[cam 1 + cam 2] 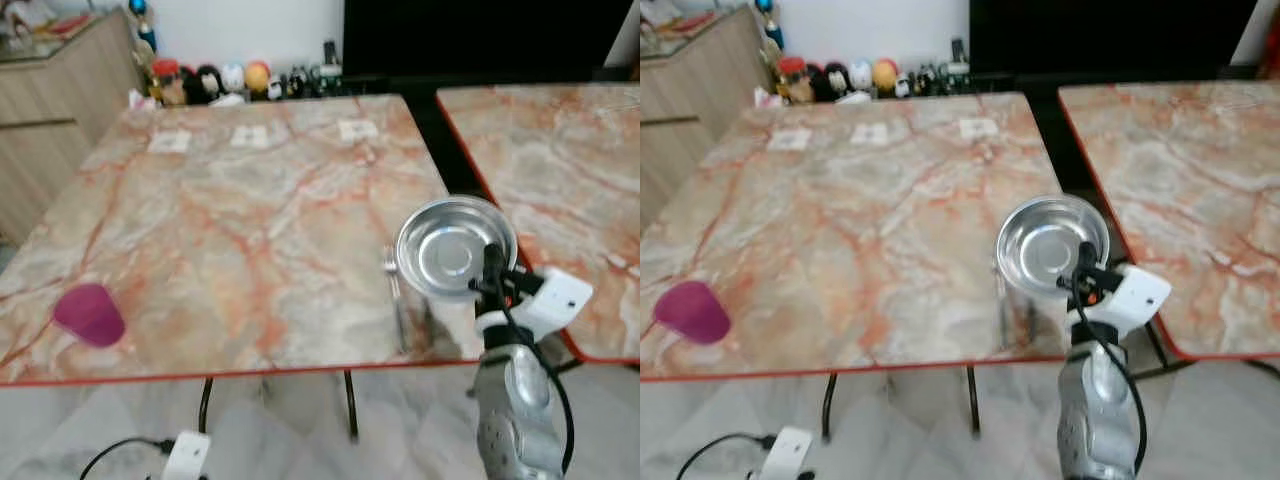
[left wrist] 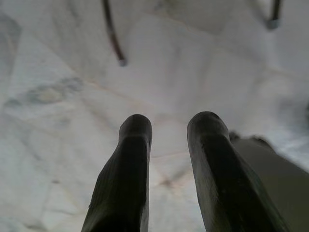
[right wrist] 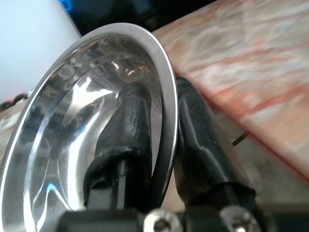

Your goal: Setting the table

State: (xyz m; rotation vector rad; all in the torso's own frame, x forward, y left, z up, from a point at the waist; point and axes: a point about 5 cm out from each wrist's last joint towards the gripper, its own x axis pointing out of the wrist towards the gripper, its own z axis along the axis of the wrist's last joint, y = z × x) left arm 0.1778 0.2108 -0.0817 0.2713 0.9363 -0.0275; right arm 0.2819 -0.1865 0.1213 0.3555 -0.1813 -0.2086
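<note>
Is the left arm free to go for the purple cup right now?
Probably yes. The left gripper is open and empty, hanging over the floor, and the purple cup lies on its side near the table's near-left edge with nothing around it.

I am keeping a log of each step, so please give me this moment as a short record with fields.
held item: steel bowl, rim pinched by the right end effector, one finger inside, one outside
bowl position: above the near right corner of the marble table
beside bowl: fork on table
near left corner: purple cup on its side
left end effector: open, idle above floor
</note>
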